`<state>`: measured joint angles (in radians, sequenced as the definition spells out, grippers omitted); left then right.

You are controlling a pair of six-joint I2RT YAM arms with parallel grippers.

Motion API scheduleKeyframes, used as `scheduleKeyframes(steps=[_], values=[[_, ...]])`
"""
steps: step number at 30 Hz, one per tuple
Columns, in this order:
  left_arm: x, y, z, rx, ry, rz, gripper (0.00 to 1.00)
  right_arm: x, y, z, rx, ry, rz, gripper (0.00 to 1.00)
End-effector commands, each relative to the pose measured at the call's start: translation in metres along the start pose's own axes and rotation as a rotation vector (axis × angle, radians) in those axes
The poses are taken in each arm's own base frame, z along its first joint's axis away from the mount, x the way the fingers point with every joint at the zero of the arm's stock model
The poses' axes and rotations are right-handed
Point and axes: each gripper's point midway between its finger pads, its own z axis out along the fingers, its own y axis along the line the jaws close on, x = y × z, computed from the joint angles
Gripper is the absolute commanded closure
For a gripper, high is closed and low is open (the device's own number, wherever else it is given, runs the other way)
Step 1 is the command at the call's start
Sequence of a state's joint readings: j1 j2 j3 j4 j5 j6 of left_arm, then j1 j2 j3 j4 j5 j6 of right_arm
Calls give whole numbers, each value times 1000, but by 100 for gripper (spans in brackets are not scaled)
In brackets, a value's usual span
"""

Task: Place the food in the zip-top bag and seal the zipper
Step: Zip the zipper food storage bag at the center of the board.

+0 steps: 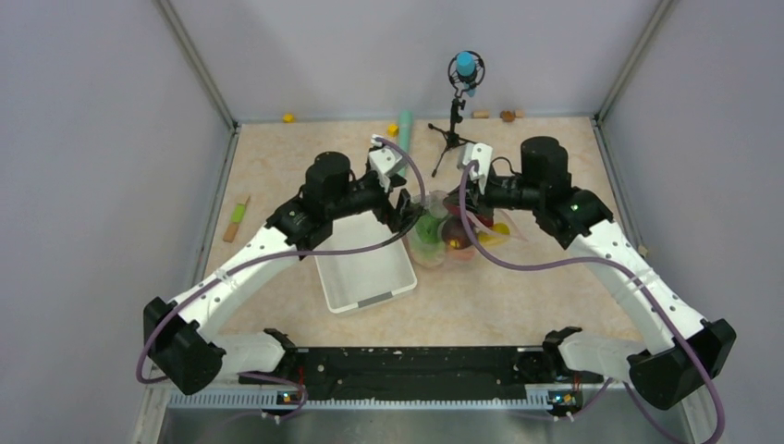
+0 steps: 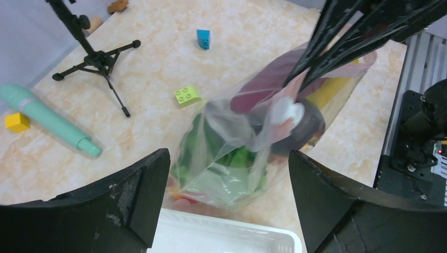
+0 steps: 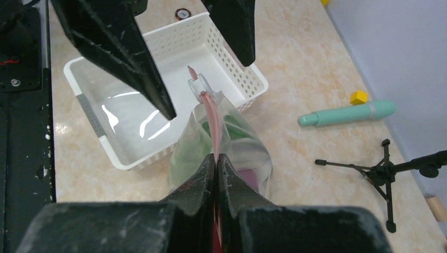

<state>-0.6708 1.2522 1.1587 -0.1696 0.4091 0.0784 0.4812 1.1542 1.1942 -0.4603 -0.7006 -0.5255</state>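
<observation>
The clear zip-top bag (image 1: 451,242) stands in the middle of the table with the food inside it: green cabbage (image 2: 232,158), a dark maroon root (image 2: 303,126), a yellow piece (image 2: 329,89) and a red piece (image 2: 184,199). My right gripper (image 3: 216,158) is shut on the pinkish zipper (image 3: 212,118) and holds the bag's mouth up. A white slider (image 3: 199,87) sits at the strip's far end. My left gripper (image 2: 229,179) is open, its jaws wide on either side of the bag's end, touching nothing. From above, the left gripper (image 1: 407,213) and right gripper (image 1: 465,199) face each other over the bag.
The white basket (image 1: 365,268) lies right beside the bag, under the left gripper. A teal cylinder (image 2: 47,118), a yellow block (image 2: 17,122), a green block (image 2: 187,95), a blue block (image 2: 203,38) and a small black tripod (image 2: 97,60) lie behind the bag.
</observation>
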Motion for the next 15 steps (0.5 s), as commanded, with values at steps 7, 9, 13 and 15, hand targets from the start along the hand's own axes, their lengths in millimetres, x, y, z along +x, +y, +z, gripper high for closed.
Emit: scheduleKeyframes(steps=[7,9,13,15], values=[[-29,3,-9,248,-275,13,10,-28,1,-9,20,-98,27,100],[-33,-4,-8,313,-285,34,13,-28,0,-9,29,-98,37,100],[-31,-12,-9,374,-306,91,26,-30,-5,-10,67,-115,64,100],[-31,-10,-7,356,-319,97,37,-34,-8,-12,94,-134,86,100]])
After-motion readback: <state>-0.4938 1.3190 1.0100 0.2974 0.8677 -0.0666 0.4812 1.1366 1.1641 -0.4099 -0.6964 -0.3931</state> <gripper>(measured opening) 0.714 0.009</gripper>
